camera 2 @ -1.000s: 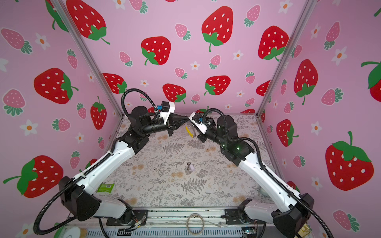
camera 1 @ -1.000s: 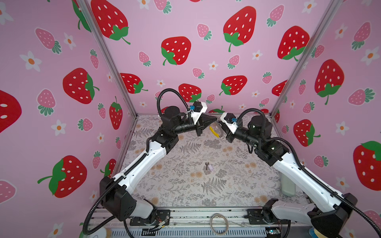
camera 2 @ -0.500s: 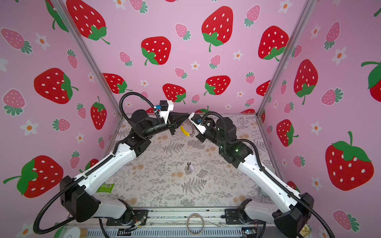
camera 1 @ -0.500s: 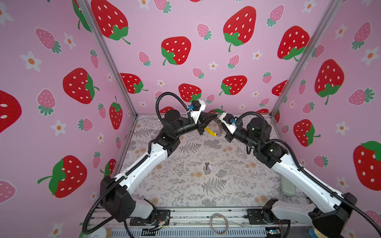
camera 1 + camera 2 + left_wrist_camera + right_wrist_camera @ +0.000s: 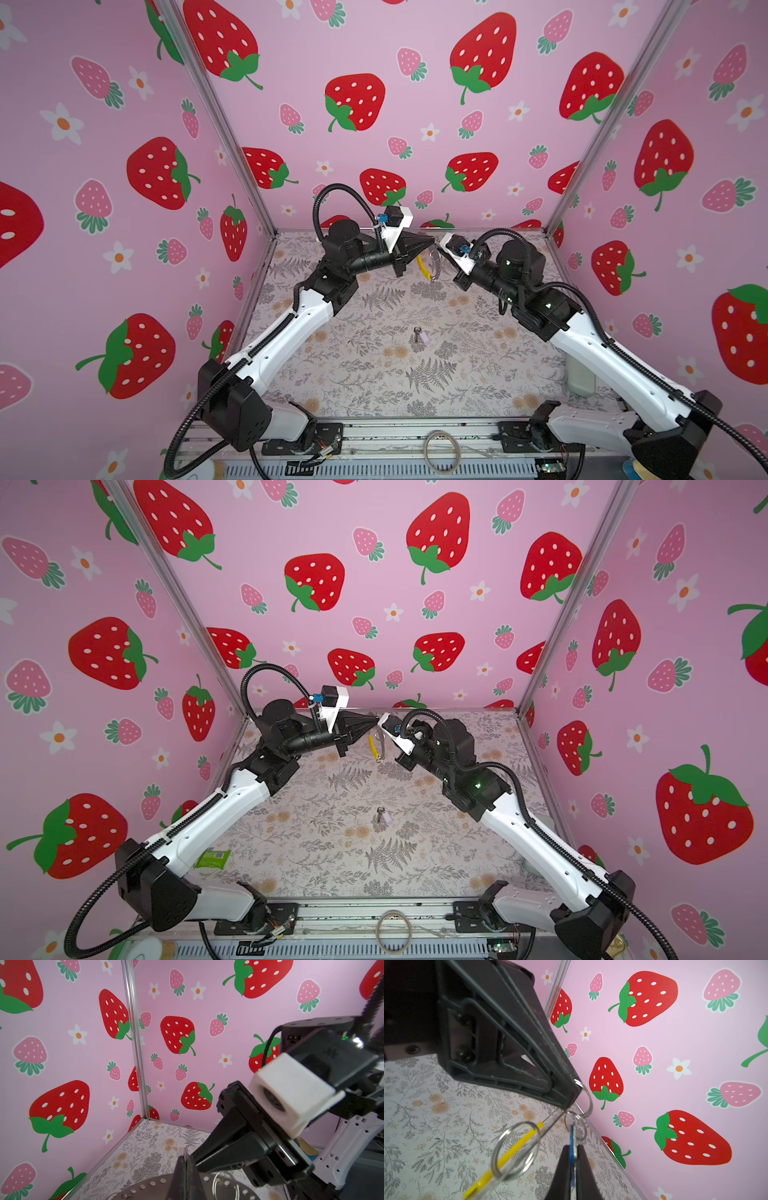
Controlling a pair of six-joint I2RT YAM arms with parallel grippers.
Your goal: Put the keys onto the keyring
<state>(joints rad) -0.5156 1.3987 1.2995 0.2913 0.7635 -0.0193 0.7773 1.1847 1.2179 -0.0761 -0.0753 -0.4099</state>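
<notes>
Blur along the lower edge of the left wrist view: a dark studded disc [image 5: 149, 1185] is cut off there and cannot be identified. In both top views the left gripper [image 5: 430, 242] is seen fully closed, raised over the rear of the table [image 5: 374, 374]. What it pinches is shown best in the right wrist view: a small metal loop [image 5: 586, 1095] of the keyring [image 5: 508, 1155]. Three loops are counted there, and two keys overall. The yellow section hangs just below the closed jaws. The lilac-tagged key [image 5: 420, 335] lies flat on the table, well apart from both grippers. The right gripper [image 5: 572, 1152] is clamped on the blue-tagged key [image 5: 572, 1134], seen edge-on, hidden in both top views. One pale hoop [image 5: 442, 451] lies on the front rail.
</notes>
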